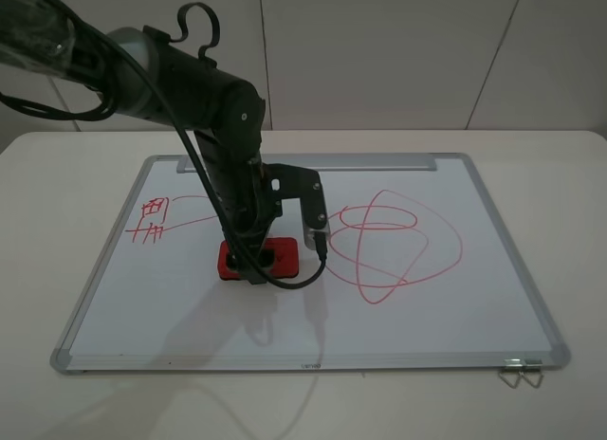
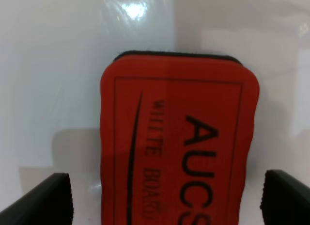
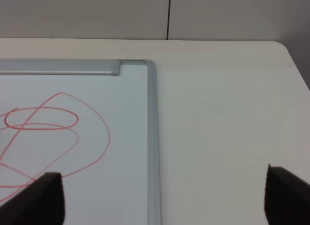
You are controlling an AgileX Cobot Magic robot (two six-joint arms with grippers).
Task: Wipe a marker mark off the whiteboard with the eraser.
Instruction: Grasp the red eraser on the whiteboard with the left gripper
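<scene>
The whiteboard (image 1: pixel 180 312) lies flat on the table. On it, near its middle, rests the red eraser (image 1: pixel 277 256) with dark AUCS lettering and a black felt base (image 2: pixel 177 54). My left gripper (image 1: pixel 254 272) hangs directly over the eraser, open. In the left wrist view its black fingertips (image 2: pixel 44 200) flank the eraser (image 2: pixel 179 137) with a gap on each side. The marker mark (image 1: pixel 151 222), a small red boxy scribble, sits near the board's left edge, to the left of the eraser. My right gripper (image 3: pixel 162 198) is open and empty above the table beside the board's frame (image 3: pixel 152 137).
A large red drawing of overlapping ovals (image 1: pixel 394 246) fills the board's right half. A silver tray strip (image 1: pixel 303 162) runs along the far edge. A metal clip (image 1: pixel 522 374) lies at the board's near right corner. White walls stand behind the table.
</scene>
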